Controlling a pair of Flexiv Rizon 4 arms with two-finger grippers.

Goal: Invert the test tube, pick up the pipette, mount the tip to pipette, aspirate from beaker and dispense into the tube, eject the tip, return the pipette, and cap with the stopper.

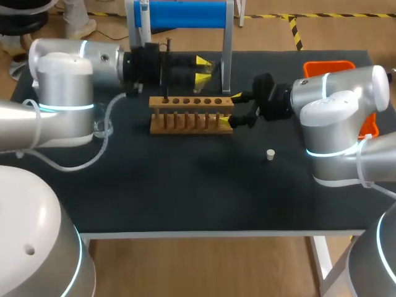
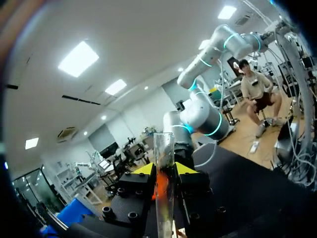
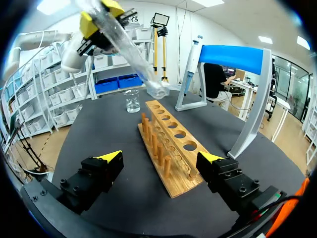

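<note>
My left gripper (image 1: 201,69) hangs above the table behind the wooden rack (image 1: 192,112), shut on a clear test tube (image 2: 164,168) between its yellow tips. From the right wrist, that tube (image 3: 133,54) slants down from the left gripper (image 3: 101,17) toward the rack's far end. My right gripper (image 3: 161,161) is open, its fingers straddling the near end of the rack (image 3: 171,148) without holding it. A beaker (image 3: 132,100) stands beyond the rack. The pipette (image 3: 193,54) hangs on the blue stand (image 3: 230,57). A small white stopper (image 1: 270,154) lies in front of the right arm.
An orange bin (image 1: 328,65) sits at the table's back right, partly hidden by my right arm. The blue stand (image 1: 185,15) rises at the back middle. The rack has a row of holes on top and pegs along its front.
</note>
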